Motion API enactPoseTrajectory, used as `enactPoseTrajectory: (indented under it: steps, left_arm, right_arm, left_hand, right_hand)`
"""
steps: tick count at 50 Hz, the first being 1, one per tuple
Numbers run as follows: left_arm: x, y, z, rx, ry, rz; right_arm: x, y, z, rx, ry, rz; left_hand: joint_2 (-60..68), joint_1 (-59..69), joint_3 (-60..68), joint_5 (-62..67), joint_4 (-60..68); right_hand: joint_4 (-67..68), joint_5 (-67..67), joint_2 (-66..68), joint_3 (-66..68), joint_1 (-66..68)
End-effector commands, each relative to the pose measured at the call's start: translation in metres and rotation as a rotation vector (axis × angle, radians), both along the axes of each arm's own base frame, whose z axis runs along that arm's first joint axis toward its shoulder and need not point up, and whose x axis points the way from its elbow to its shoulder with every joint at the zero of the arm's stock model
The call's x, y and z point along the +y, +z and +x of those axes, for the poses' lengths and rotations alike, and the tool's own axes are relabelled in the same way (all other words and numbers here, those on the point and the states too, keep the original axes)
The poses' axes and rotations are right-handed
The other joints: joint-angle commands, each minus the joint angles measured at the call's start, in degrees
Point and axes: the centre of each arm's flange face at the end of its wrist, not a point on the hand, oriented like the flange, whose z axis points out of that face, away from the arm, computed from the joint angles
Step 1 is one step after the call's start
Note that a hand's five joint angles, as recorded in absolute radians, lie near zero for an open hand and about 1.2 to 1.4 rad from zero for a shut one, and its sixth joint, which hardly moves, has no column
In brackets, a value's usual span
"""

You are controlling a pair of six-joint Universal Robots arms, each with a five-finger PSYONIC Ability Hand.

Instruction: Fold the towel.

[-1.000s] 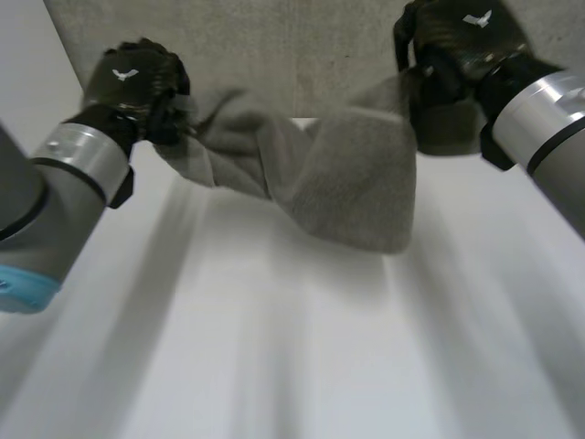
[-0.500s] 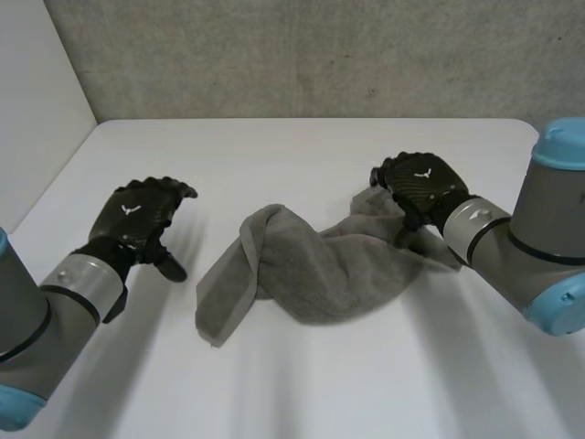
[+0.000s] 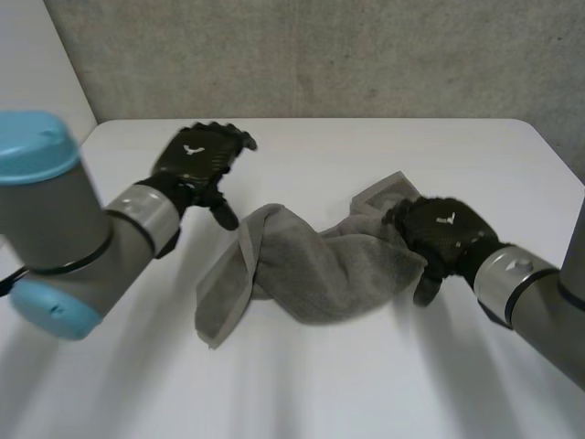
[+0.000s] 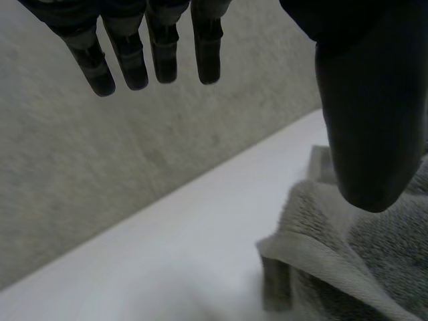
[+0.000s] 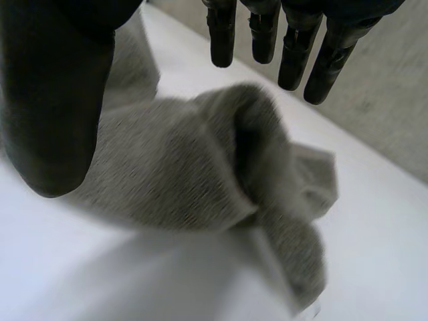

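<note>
The towel [image 3: 311, 265] is grey terry, bunched and twisted into a loose rope across the middle of the white tabletop [image 3: 366, 393]; one end lies flatter with a hemmed edge doubled over on itself, the other end is rumpled into a thick roll with a corner sticking out behind it.

The left hand [image 3: 195, 162] is held just beside the flatter end, on the far side of it, with fingers straight and spread and the thumb well apart, holding nothing; in the left wrist view the hemmed fold of the towel [image 4: 348, 267] sits below the thumb [image 4: 368, 100], with bare tabletop under the fingertips.

The right hand [image 3: 439, 233] is over the rolled end, fingers straight, thumb apart, nothing clamped; in the right wrist view the towel [image 5: 200, 160] lies under the palm, between the thumb [image 5: 53, 100] and the fingers; whether the palm touches the cloth I cannot tell.

Beyond both hands a rough grey wall [image 3: 320, 55] rises at the tabletop's far edge; nothing lies between either hand and the towel.
</note>
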Motion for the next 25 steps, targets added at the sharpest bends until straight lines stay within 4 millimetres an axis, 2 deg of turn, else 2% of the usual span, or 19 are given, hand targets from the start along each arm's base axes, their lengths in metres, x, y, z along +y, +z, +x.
enactPoseTrajectory:
  steps: [1,5,7,14,24,25]
  left_arm:
    - [-0.016,-0.026,-0.029,-0.051,-0.045,0.102]
    - [-0.023,-0.036,-0.036,-0.057,-0.053,0.110]
    - [-0.029,-0.045,-0.040,-0.061,-0.054,0.116]
    - [-0.035,-0.063,-0.048,-0.077,-0.065,0.130]
    - [-0.035,-0.077,-0.044,-0.103,-0.056,0.168]
    - [-0.033,-0.079,-0.042,-0.109,-0.053,0.178]
  right_arm:
    - [-0.003,-0.028,0.000,0.019,-0.011,0.047]
    - [-0.009,-0.037,0.001,0.018,-0.014,0.042]
    - [-0.015,-0.049,0.003,0.021,-0.017,0.048]
    - [-0.025,-0.053,0.004,0.019,-0.043,0.016]
    - [-0.042,-0.065,0.007,-0.003,-0.072,-0.043]
    - [-0.042,-0.067,0.008,-0.004,-0.070,-0.041]
  left_hand:
    - [4.4,4.2,-2.9,3.8,-3.4]
    - [7.6,7.4,-2.9,7.0,-3.4]
    - [11.6,11.4,-2.9,11.0,-3.4]
    - [19.0,18.8,-2.9,18.4,-3.4]
    - [34.0,33.8,-2.9,33.4,-3.4]
    - [37.2,37.0,-2.9,36.5,-3.4]
  right_hand:
    - [-4.4,-3.4,-4.1,-2.4,-4.3]
    - [-4.4,-3.4,-4.1,-2.4,-4.3]
    - [-4.4,-3.4,-4.1,-2.4,-4.3]
    - [-4.4,-3.4,-4.1,-2.4,-4.3]
    - [-4.4,-2.0,-2.6,-2.4,-2.9]
    - [-4.4,3.2,2.5,-2.4,2.3]
